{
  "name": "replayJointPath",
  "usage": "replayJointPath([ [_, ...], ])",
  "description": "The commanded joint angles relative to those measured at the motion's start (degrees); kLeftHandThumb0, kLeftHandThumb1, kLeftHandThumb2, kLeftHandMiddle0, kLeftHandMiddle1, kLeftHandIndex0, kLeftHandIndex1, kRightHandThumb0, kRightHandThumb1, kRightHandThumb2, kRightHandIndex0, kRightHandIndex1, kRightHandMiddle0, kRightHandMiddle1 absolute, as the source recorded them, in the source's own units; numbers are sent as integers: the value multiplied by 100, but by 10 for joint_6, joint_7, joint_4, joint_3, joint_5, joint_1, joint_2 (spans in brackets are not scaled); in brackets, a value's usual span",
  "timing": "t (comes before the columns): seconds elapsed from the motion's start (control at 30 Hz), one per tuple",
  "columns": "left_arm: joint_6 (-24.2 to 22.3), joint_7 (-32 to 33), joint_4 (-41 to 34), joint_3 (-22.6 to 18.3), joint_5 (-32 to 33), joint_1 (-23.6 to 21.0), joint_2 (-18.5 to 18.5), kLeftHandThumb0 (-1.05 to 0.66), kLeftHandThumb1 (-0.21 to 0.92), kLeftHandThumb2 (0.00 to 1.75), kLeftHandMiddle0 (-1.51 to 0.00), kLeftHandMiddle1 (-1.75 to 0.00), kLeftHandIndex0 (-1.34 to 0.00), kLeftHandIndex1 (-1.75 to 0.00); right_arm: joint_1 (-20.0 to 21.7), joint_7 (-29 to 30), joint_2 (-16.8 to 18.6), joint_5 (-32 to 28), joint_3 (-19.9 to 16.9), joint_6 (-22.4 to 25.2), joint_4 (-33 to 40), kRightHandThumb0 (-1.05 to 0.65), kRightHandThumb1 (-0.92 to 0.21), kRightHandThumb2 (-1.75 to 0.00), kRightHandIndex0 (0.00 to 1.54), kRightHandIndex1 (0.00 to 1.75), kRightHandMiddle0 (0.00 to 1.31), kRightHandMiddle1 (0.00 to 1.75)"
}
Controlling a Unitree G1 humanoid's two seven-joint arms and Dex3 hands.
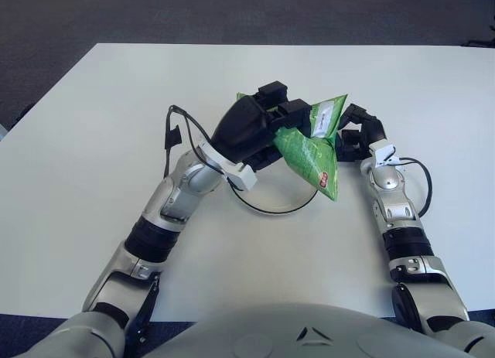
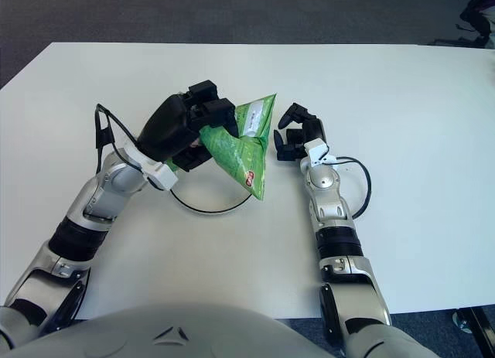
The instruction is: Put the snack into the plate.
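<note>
The robot's black three-fingered left hand (image 1: 267, 126) is clenched around a bright green, crinkly foil snack bag (image 1: 313, 151) and holds it in the air above the white table (image 1: 93, 141). The fingers pinch the bag near its upper left edge, so most of the packet hangs to the right of and below the hand, tilted, with its pale label corner pointing up and its lower corner with a small red mark pointing down.

Below the left hand, and partly hidden by it and by the bag, lies a round clear glass plate with a dark rim (image 1: 267, 207); only its lower arc shows. The bag's lower corner hangs at the plate's right edge, crossing the rim in both views, and whether it touches the plate cannot be told. The snack is not lying in the plate; it is carried by the hand.

The black right hand (image 2: 294, 138) shows just to the right of the bag, with its fingers curled loosely and nothing between them. In the left eye view the bag's upper corner overlaps this hand; in the right eye view a narrow gap shows between them. A black cable (image 1: 178, 134) loops beside the left wrist.
</note>
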State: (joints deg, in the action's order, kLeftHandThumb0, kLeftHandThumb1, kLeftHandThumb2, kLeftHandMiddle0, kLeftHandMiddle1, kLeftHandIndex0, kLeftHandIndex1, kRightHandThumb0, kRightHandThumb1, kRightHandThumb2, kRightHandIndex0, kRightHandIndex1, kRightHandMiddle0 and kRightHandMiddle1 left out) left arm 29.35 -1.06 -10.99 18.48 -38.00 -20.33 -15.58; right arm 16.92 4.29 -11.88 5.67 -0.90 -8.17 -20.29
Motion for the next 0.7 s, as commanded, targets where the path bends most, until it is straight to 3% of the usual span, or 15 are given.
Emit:
replayJointPath([
  [0.0,18,21,4,4,-48,-16,-11,55,12,156,-77,-175,-97,-175,-50,-2,5,14,8,25,-44,-53,-19,-147,130,175,72,175],
  [0.07,22,25,5,6,-64,-18,-14,55,13,154,-76,-175,-96,-175,-50,-2,5,14,9,26,-43,-53,-19,-147,130,175,72,175],
  [0.13,21,24,2,7,-77,-17,-17,22,1,165,-85,-175,-82,-167,-51,-2,5,14,9,28,-41,-53,-19,-147,130,175,72,175],
  [0.23,17,11,-4,9,-93,-16,-25,7,16,150,-66,-175,-64,-172,-51,-2,4,16,11,35,-37,-53,-19,-147,130,175,72,175],
  [0.53,10,-29,-15,19,-102,-11,-42,0,46,116,-40,-175,-39,-174,-52,-8,4,15,13,50,-28,-54,-19,-147,129,175,72,175],
  [0.63,8,-42,-16,22,-101,-12,-45,28,46,114,-46,-175,-19,-162,-51,-7,3,14,12,52,-27,-54,-19,-147,128,175,72,175],
  [0.67,8,-46,-17,23,-100,-12,-46,7,49,109,-43,-174,-16,-160,-52,-6,4,15,12,53,-26,-54,-19,-147,128,175,72,175],
])
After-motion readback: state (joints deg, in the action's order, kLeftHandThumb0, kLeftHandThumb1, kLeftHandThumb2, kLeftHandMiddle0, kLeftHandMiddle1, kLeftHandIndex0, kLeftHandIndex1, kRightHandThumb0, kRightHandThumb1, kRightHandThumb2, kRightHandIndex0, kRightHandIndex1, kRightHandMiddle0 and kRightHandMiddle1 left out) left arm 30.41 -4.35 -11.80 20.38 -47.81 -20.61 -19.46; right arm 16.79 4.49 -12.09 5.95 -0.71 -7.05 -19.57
